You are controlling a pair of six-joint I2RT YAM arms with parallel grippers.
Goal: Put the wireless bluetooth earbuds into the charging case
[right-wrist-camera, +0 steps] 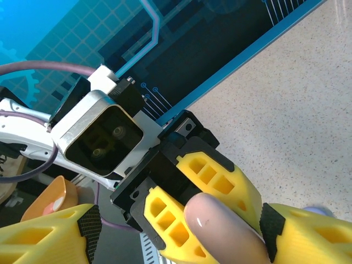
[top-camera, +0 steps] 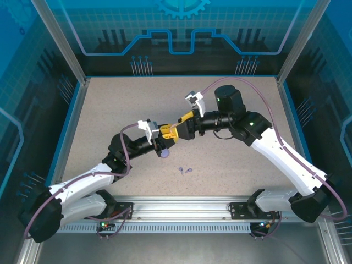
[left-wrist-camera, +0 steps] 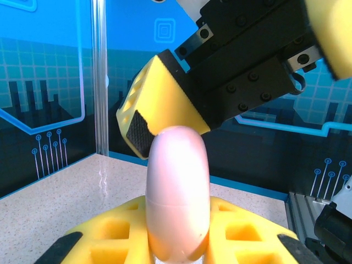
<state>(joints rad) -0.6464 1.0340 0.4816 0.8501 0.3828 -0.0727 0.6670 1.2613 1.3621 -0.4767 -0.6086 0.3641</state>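
Left jaws: shut on the pink case (left-wrist-camera: 177, 192), low on its shell.
Right jaws: wide apart either side of the case's free end, holding nothing.
Case axis: long axis runs out along the left jaws, rounded end towards the right jaws.
Earbuds (top-camera: 185, 170): purple, lying on the worktop (top-camera: 110, 110), apart from the case.
Risk: an off-centre squeeze could twist the smooth shell loose.

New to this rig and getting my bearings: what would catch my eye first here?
At the centre, the left gripper clamps a pale pink case while the right gripper, jaws open, straddles it. Two tiny purple earbuds lie loose on the table, nearer the arm bases.
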